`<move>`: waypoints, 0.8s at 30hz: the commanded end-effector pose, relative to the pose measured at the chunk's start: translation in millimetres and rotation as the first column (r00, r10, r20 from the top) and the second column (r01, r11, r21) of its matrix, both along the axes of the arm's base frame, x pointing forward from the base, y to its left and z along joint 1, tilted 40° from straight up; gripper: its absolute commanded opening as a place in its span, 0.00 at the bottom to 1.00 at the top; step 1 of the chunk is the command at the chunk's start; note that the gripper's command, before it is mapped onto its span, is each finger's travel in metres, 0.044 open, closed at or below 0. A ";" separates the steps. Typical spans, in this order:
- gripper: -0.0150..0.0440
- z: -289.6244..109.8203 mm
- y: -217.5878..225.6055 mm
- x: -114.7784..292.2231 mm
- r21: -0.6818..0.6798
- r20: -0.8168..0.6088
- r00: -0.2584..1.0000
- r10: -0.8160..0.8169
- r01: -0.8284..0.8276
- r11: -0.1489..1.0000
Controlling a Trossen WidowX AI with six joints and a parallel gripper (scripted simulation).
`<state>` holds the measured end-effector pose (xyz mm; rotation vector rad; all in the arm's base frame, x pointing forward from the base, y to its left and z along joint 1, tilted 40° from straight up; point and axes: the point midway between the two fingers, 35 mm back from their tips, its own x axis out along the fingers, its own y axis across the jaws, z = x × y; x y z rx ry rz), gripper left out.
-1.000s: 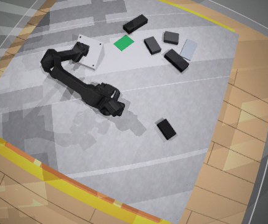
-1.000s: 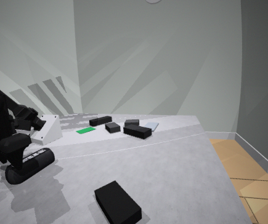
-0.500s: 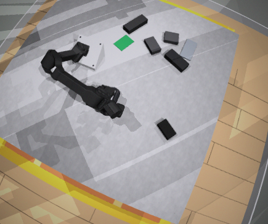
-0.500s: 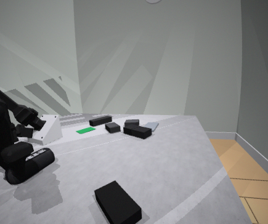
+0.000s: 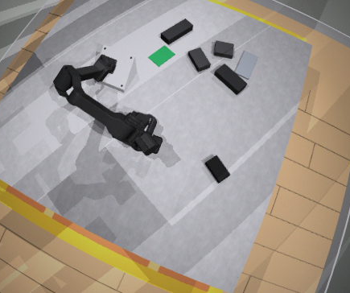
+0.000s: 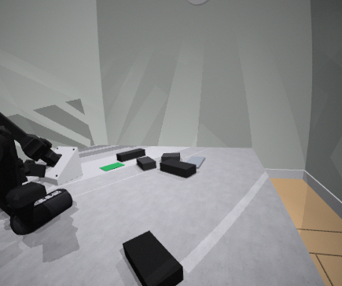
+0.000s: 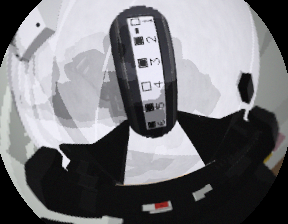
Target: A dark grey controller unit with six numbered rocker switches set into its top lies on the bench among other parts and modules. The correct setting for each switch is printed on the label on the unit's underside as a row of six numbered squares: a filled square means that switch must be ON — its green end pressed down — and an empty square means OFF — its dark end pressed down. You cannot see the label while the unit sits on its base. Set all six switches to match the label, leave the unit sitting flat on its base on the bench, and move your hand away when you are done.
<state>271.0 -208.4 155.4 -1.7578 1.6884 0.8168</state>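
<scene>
My gripper [image 5: 149, 144] [image 6: 27, 205] [image 7: 152, 117] is shut on the near end of the dark grey controller unit [image 6: 56, 202] [image 7: 143, 72]. The unit is held low over the bench, turned so that its underside label [image 7: 145, 70] faces the wrist camera. On the label, the first square from the far end is empty, the second and third are filled, the fourth is empty and the fifth is filled. The sixth, nearest the fingers, is filled. In the top view the unit is hidden under the gripper. The switches are out of sight.
A black block [image 5: 217, 169] [image 6: 152, 259] lies alone to the right of the gripper. Several dark blocks [image 5: 230, 79] [image 6: 178, 167], a pale grey plate [image 5: 247, 64] [image 6: 196, 160] and a green pad [image 5: 162, 55] [image 6: 112, 166] lie at the far side. The arm's white base [image 5: 118, 66] [image 6: 67, 165] stands at the far left.
</scene>
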 end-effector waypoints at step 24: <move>0.82 5.1 10.7 -0.3 0.005 -0.004 1.000 0.004 -0.004 1.000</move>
